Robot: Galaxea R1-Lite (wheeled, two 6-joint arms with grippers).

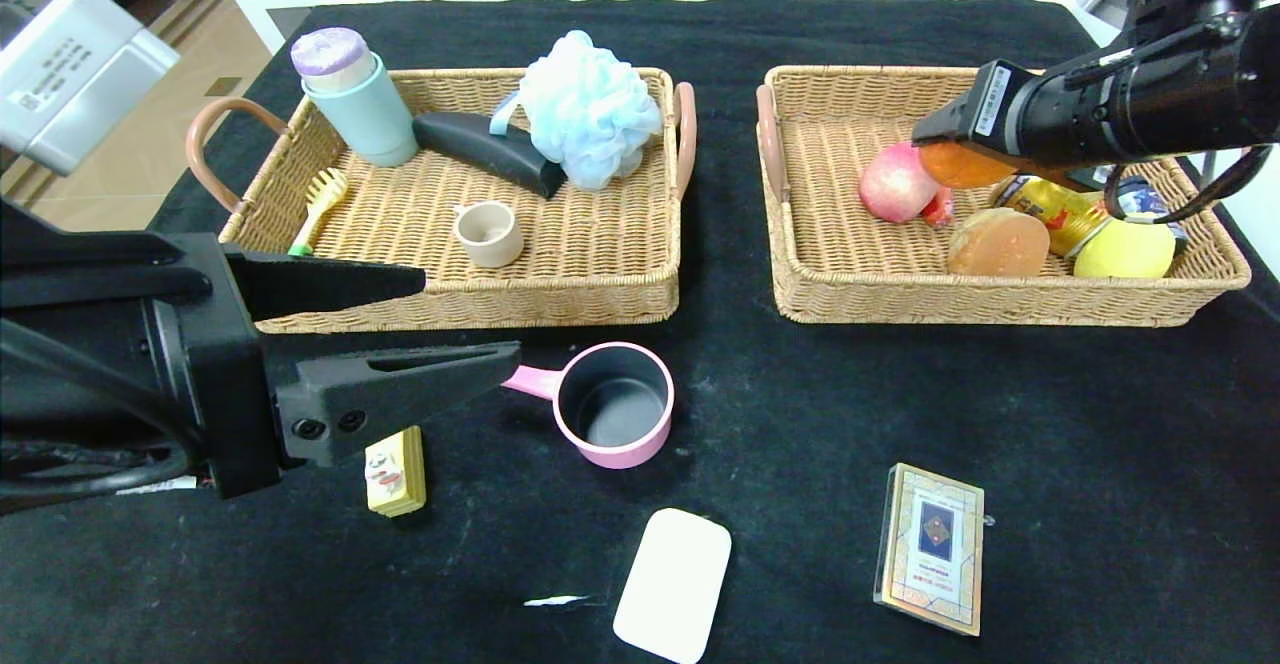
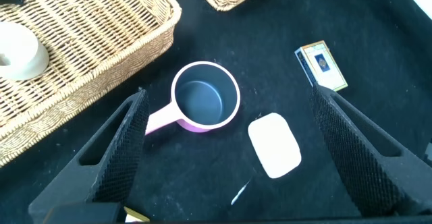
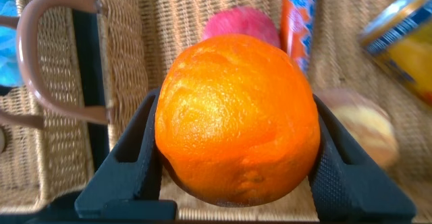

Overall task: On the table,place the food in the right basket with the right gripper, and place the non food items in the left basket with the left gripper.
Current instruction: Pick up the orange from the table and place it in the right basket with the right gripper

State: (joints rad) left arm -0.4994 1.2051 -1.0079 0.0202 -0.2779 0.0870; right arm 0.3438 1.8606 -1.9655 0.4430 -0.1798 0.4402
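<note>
My right gripper point(image 1: 950, 149) hangs over the right basket point(image 1: 980, 302), shut on the bumpy orange fruit point(image 1: 962, 166) point(image 3: 236, 123). The pink-red peach point(image 1: 895, 182) lies in that basket just below it. My left gripper point(image 1: 472, 314) hovers open and empty above the table's near left, in front of the left basket point(image 1: 560, 294). On the black cloth lie the pink saucepan point(image 1: 612, 404) point(image 2: 206, 96), the white bar point(image 1: 672, 584) point(image 2: 275, 144), the card box point(image 1: 930, 547) point(image 2: 322, 65) and the yellow wrapped block point(image 1: 396, 470).
The left basket holds a blue bath puff point(image 1: 588, 109), a teal bottle point(image 1: 360, 94), a dark wedge point(image 1: 490, 149), a small cup point(image 1: 489, 234) and a brush point(image 1: 318, 206). A can point(image 1: 1055, 212), a yellow fruit point(image 1: 1125, 249) and a brown bun point(image 1: 998, 242) share the right basket.
</note>
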